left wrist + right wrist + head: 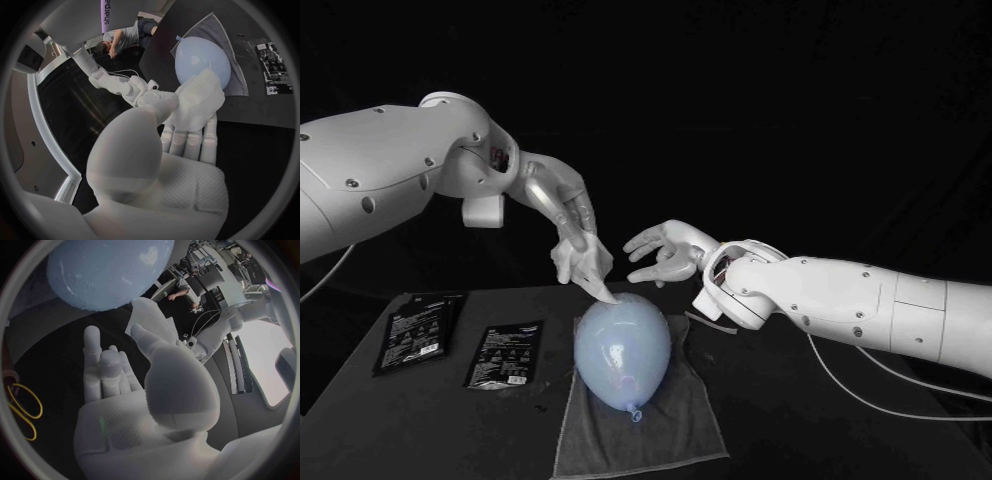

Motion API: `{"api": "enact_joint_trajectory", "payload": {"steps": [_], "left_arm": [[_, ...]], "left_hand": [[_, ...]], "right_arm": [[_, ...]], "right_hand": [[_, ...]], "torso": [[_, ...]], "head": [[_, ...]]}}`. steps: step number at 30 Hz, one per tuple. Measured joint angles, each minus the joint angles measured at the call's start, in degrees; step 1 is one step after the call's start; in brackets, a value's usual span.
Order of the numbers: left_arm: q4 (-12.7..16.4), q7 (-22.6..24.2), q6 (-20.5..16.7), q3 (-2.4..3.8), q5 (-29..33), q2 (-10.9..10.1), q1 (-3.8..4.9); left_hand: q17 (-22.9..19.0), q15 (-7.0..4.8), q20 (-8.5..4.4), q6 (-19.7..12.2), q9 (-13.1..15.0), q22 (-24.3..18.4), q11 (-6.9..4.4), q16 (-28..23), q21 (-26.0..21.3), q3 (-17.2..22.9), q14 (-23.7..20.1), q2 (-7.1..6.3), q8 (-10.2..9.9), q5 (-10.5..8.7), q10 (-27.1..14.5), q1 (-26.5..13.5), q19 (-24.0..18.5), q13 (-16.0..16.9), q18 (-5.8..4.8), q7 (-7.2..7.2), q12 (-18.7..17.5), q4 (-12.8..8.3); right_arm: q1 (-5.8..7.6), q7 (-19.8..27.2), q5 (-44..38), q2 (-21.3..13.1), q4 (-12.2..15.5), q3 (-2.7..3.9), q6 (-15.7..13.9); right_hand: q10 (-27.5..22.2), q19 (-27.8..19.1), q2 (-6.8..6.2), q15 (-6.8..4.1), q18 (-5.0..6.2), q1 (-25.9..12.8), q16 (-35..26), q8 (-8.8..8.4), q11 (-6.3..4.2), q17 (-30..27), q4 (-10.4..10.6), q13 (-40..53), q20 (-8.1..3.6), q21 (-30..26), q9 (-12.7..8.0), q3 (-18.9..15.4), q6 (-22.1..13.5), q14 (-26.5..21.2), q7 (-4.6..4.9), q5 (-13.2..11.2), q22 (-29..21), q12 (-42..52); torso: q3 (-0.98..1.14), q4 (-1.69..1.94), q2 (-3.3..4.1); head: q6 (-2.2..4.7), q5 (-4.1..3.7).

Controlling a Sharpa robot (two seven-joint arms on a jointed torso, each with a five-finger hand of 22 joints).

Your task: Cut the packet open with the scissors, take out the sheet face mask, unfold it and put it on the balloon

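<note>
Black table [762, 400]: balloon [623, 345] on towel [661, 430], packets [506, 355] beside; left hand [577, 250] pinches mask [600, 286], right hand [668, 250] spread, empty.

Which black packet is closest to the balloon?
The packet beside the grey towel, next to the balloon; the other packet lies farther left, near the table's edge.
</note>
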Motion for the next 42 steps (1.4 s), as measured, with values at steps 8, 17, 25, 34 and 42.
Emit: {"api": "enact_joint_trajectory", "payload": {"steps": [8,17,25,34,42], "left_arm": [[0.71,-0.31,1.02,-0.03,-2.14,-0.4,0.3],[1.56,-0.35,1.51,-0.04,-2.94,-0.61,0.43],[2.35,-0.43,1.83,-0.04,-3.04,-1.09,0.54],[3.41,-0.52,1.94,-0.04,-2.97,-1.53,0.6],[3.87,-0.37,1.87,0.04,-2.9,-1.68,0.63]], "left_hand": [[0.2,-0.01,-0.18,0.0,-0.01,0.31,0.0,0.39,0.34,0.23,-0.41,-0.12,0.0,-0.01,-0.42,-0.17,-0.23,0.41,0.0,-0.01,0.63,0.23],[0.43,0.0,0.09,-0.01,-0.02,0.54,0.01,0.89,0.85,0.48,-0.43,0.0,0.0,0.15,-0.42,-0.59,-0.51,0.77,0.0,-0.01,1.22,0.48],[0.45,0.08,0.09,-0.01,-0.03,0.57,0.01,0.89,0.94,1.41,-0.49,-0.38,0.0,0.15,-0.43,-0.97,-0.51,0.81,0.0,-0.02,1.25,-0.3],[0.6,0.04,0.31,-0.02,-0.04,0.78,0.0,1.28,1.33,1.42,-0.81,-0.53,0.0,0.14,-0.84,-1.12,-0.73,1.01,0.02,-0.03,1.75,-0.29],[0.62,0.12,0.31,-0.02,-0.05,0.82,0.01,1.28,1.33,1.56,-0.89,-0.61,0.0,0.14,-0.84,-1.2,-0.72,1.14,0.94,-0.03,1.75,-0.15]], "right_arm": [[-0.59,1.49,1.24,0.85,0.58,-0.03,1.68],[-0.92,2.98,4.51,3.68,-1.56,-0.05,1.74],[-1.0,4.21,6.73,5.03,-3.39,-0.05,0.31],[-1.03,5.0,8.06,6.07,-4.69,-0.05,-0.6],[-1.12,5.49,8.37,6.73,-5.09,-0.04,0.17]], "right_hand": [[-0.61,0.0,0.47,-0.01,-0.38,-0.47,-0.19,-0.28,0.0,-0.37,0.31,-0.89,0.0,-0.84,0.0,-2.36,-0.55,-0.61,-0.04,0.0,-0.55,0.1],[-0.81,0.0,1.69,0.2,-0.43,-0.16,1.03,-0.27,0.2,0.85,0.68,-1.4,0.0,-1.06,0.22,-3.68,-0.75,-0.4,0.16,0.0,-0.71,1.19],[-1.02,0.45,2.59,0.2,-0.48,0.15,1.6,-0.17,0.42,1.14,0.98,-1.7,-0.01,-1.06,0.28,-3.98,-0.71,-0.4,0.58,0.0,-0.77,1.51],[-1.01,0.93,3.83,0.59,-0.85,0.93,2.74,0.5,0.43,2.13,0.67,-2.1,0.15,-1.06,0.58,-4.61,-0.11,0.05,0.8,0.0,-0.81,2.41],[2.45,2.42,5.31,0.38,-0.91,2.42,7.48,2.09,0.11,8.1,-0.23,-2.87,-0.13,-0.14,1.17,-5.3,3.41,3.78,0.0,0.0,0.41,4.37]], "torso": [[-0.02,-0.01,0.11],[-0.04,0.03,0.1],[-0.05,0.03,0.13],[-0.05,-0.01,0.12],[-0.05,-0.01,0.1]], "head": [[-0.26,0.1],[-0.35,0.35],[-0.46,0.54],[-0.64,0.71],[-0.65,0.87]]}}
